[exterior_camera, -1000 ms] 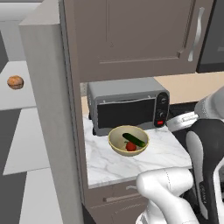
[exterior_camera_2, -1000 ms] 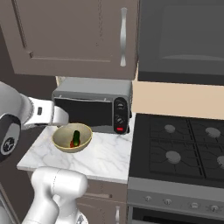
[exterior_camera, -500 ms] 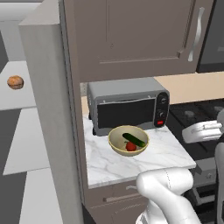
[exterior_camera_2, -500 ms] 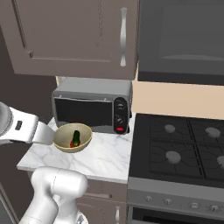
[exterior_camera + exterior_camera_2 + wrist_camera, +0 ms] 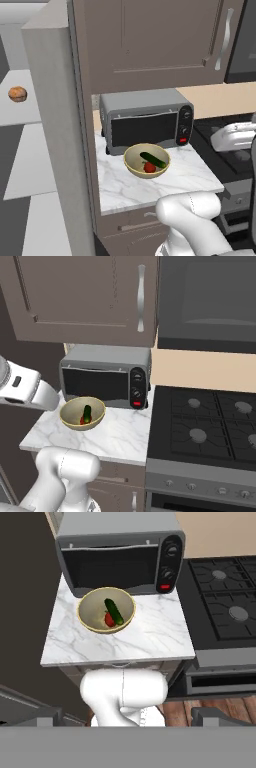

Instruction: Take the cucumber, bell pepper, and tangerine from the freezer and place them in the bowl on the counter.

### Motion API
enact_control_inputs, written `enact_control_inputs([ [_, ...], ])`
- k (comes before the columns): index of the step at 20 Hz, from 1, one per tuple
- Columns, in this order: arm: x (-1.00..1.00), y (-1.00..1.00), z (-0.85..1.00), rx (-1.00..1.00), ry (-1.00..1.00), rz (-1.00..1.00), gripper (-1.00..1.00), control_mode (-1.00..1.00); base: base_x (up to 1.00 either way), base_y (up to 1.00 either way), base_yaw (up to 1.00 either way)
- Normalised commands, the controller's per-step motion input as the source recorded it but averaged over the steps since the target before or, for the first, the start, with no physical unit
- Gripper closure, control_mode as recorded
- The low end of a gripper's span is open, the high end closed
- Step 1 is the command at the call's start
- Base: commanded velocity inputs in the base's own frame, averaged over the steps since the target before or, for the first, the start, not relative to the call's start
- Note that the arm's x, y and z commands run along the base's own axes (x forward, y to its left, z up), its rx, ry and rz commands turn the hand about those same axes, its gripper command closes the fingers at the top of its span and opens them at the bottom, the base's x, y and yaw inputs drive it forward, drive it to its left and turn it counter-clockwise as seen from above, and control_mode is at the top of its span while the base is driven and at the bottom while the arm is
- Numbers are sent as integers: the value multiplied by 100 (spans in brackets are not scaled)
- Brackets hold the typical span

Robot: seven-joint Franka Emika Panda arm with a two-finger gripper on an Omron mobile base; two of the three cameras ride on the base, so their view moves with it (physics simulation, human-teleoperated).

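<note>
Hand view: jaws wide and empty above bowl (image 5: 106,609) holding cucumber (image 5: 114,611), bell pepper (image 5: 108,619).

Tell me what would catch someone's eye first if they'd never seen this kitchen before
Probably the pale bowl on the white marble counter, in front of the grey microwave, with the dark green cucumber and red bell pepper lying inside it. Next, the lone orange-tan tangerine on a pale freezer shelf far to the left, and the black stove top right of the counter.

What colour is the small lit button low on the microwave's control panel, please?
Red; the button on the microwave shows best in the hand view.
</note>
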Motion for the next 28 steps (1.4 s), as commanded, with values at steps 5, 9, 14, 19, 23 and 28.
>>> enact_control_inputs([
  [5, 19, 0, 0, 0, 0, 3, -100, -100, 0, 0, 0],
  [9, 27, 0, 0, 0, 1, 1, -100, -100, 0, 0, 0],
  [14, 4, 2, 0, 0, 0, 0, -100, -100, 0, 0, 0],
  [19, 0, 10, 0, -3, 0, 0, -100, -100, 0, 0, 0],
  [23, 0, 4, 0, -1, 0, 0, -100, -100, 0, 0, 0],
  [28, 0, 0, 0, 0, 0, 0, -100, -100, 0, 0, 0],
])
